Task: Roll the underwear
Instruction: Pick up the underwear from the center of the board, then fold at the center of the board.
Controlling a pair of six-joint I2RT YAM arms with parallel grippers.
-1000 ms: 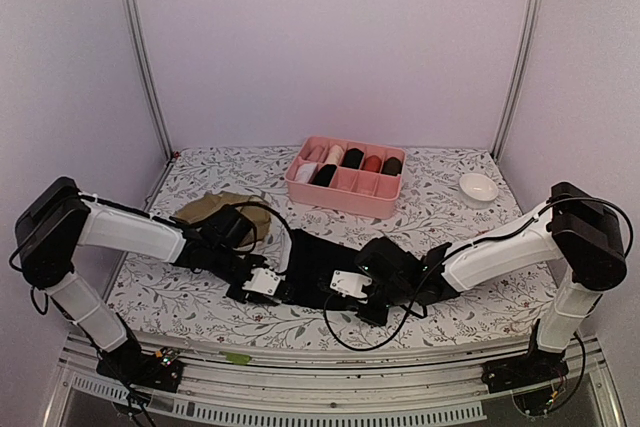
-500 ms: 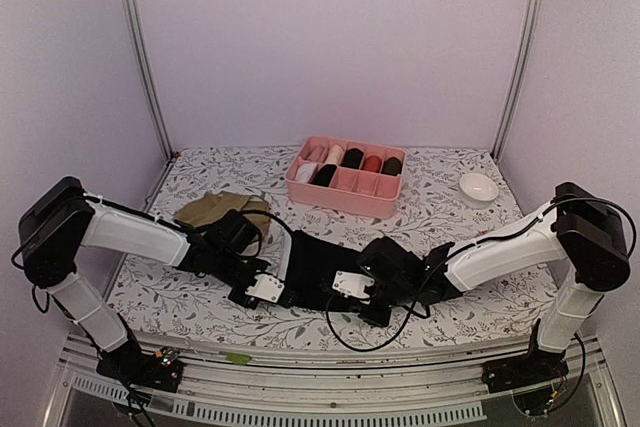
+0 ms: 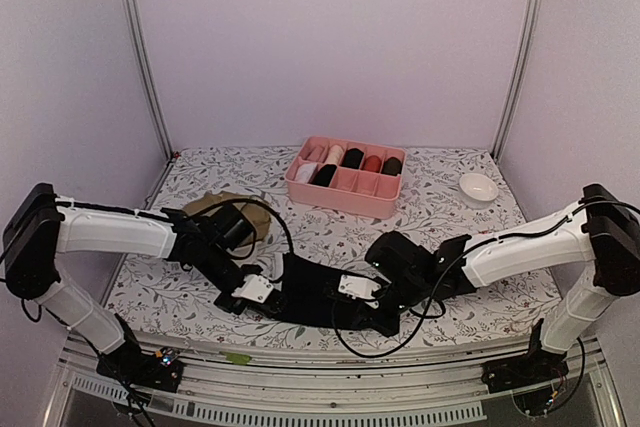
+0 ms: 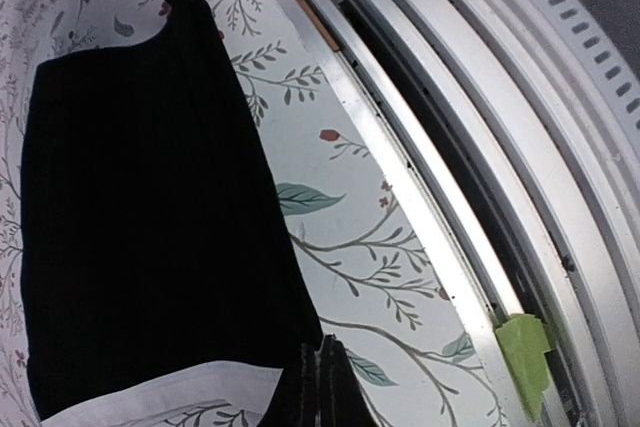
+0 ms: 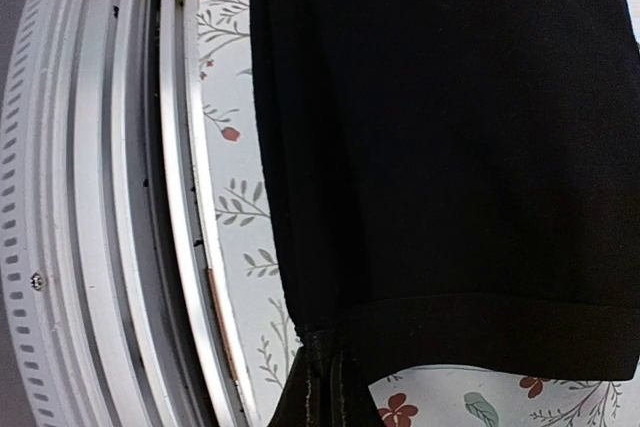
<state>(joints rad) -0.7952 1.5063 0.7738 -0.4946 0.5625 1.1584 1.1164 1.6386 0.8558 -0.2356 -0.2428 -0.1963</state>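
**Holding both near corners evenly before the roll begins**

Starting at the left, the olive-brown underwear (image 3: 205,209) lies behind the left arm and is not touched; it waits for its turn.

The left gripper (image 4: 320,372) has its fingers pressed together on the near corner of the black underwear (image 3: 310,292), just beside the white waistband (image 4: 150,392). The fabric here lies smooth on the table (image 3: 450,217), but its near side is close to the metal rail (image 4: 430,197) and to the piece of green tape (image 4: 525,357).

In the middle, the black underwear is spread flat between the two arms, with only a light fold line along the near side in the right wrist view.

The right gripper (image 5: 325,367) is also closed, and it pinches the other near corner, at the hem.

I judge this to be the step of laying the piece straight, so that a fold or a roll can begin from one end. To do it well, both grippers should keep the same height and the same light pull, so the near side remains straight and no wrinkle forms. If one side pulls more, the cloth will turn and the roll will come out like a cone. The cloth should also not be drawn nearer, because it could slide over the rail.
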